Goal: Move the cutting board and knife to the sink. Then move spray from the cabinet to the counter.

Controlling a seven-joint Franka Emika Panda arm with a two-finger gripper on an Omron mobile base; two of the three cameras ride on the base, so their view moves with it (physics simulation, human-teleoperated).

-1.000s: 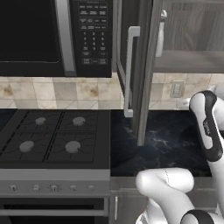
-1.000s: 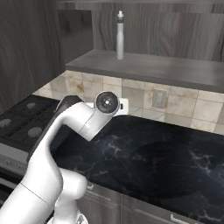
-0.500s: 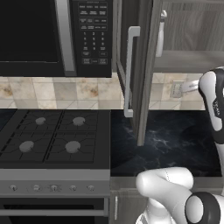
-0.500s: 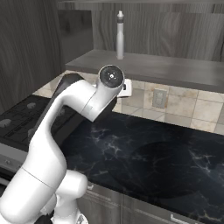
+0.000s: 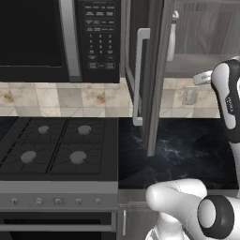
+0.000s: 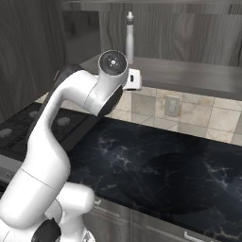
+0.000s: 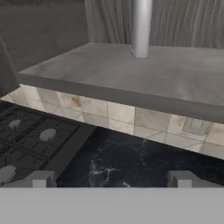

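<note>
Stove burners [image 5: 56, 145] lie at the far left of my left base view, under the black microwave [image 5: 56, 40]. To the right of them I see the cabinet [image 5: 154, 70] with its door swung open toward me, the long white bar handle [image 5: 139, 77] on the door edge. Behind the door edge, on the inner shelf, a part of the spray [image 5: 172, 37] shows, pale and upright. Further right the white arm [image 5: 229, 103] rises beside the shelf, above the counter [image 5: 187, 150].

From my right base view I see the open door at the left, then the arm elbow in the middle, and the spray [image 6: 129, 38] stands upright on the shelf just behind and above it. The gripper itself is partly hidden by the arm here. The black counter [image 6: 165, 170] stretches to the right, with a wall outlet [image 6: 173, 105] on the tiled backsplash.

In my hand view the burners are at the lower left, and the shelf [image 7: 144, 78] crosses the middle. The lower body of the spray [image 7: 141, 28] stands on it near the top centre. The gripper [image 7: 111, 180] has its two fingertips [image 7: 39, 179] spread wide apart and nothing is between them; it is at about the shelf level and well apart from the spray.
</note>
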